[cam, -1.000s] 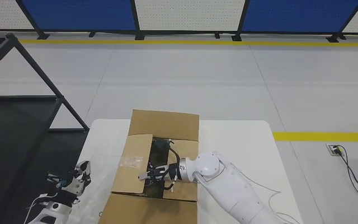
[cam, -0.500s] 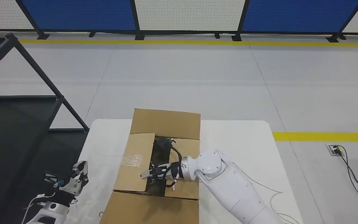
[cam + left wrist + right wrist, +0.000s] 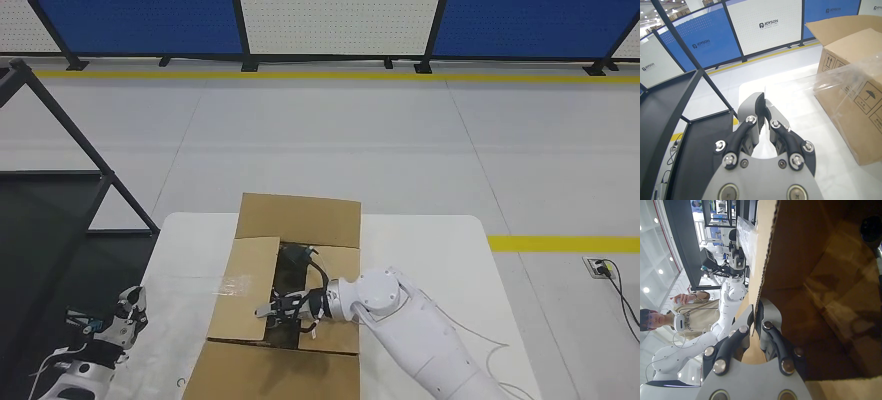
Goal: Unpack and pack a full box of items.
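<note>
At the left edge of the worktop (image 3: 430, 260), the left claw (image 3: 764, 103) is clenched on the end of a strip of clear tape (image 3: 838, 79). The tape is drawn taut across to the box (image 3: 848, 113), which stands open in the middle of the worktop. Its far end appears to be stuck to the left flap (image 3: 245, 290). That flap's free edge is pinched by the right claw (image 3: 755, 321), which is closed on the cardboard at the mouth of the box. A dark item (image 3: 292, 256) is seen inside, just beyond that claw.

Several failures are judged possible from here:

- **Box dragged or tipped:** If the tape is pulled harder than the adhesive gives way, the box may be dragged or tipped towards the left edge, since it is braced by nothing more than one pinched flap.
- **Flap damaged:** The flap itself may be bent, creased or torn between the two opposed pulls.
- **Tape lost:** The tape may snap or slip out of the left claw, because only a narrow end is held.
- **Tape hard to drop:** The tape may also cling to the pads, so that it is hard to drop afterwards.
- **Brace lost:** Should the right claw slip off the thin corrugated edge, the brace is lost and the contents may be jolted.
</note>
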Motion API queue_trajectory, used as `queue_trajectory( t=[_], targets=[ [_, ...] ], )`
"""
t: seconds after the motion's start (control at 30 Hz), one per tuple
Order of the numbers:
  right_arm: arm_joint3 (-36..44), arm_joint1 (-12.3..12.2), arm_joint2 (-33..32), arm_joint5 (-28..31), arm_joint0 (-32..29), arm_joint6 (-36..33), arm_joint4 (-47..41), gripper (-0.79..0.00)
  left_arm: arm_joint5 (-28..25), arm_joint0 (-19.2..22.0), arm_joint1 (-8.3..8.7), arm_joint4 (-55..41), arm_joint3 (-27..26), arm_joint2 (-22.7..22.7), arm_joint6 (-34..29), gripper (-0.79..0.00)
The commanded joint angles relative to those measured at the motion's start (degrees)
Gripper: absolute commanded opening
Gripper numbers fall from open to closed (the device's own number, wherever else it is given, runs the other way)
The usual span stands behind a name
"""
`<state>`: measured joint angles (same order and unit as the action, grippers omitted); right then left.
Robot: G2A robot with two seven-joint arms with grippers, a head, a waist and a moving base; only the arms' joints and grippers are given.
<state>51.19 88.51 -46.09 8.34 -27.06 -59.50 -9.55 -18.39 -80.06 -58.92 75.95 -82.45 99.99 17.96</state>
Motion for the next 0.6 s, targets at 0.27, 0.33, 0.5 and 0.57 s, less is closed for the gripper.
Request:
queue_trajectory(
  t=[0.27,0.33,0.5,0.57],
  targets=[
    [0.98,-0.38,-1.0,-0.5,-0.82,-0.32,0.52,-0.785,0.1,0.3,-0.04,-0.84,0.8,0.95,0.14,-0.785],
    [1.04,-0.44,-1.17,-0.46,-0.94,-0.4,0.58,-0.785,0.17,0.34,-0.04,-0.86,1.0,1.12,0.2,-0.785],
    [1.39,-0.64,-1.7,-0.24,-1.31,-0.48,0.79,-0.785,0.3,0.46,-0.05,-0.78,1.63,1.49,0.2,-0.785],
    [1.67,-0.73,-1.97,-0.08,-1.53,-0.54,0.72,-0.785,0.33,0.54,-0.06,-0.92,1.91,1.61,0.11,-0.785]
  ],
)
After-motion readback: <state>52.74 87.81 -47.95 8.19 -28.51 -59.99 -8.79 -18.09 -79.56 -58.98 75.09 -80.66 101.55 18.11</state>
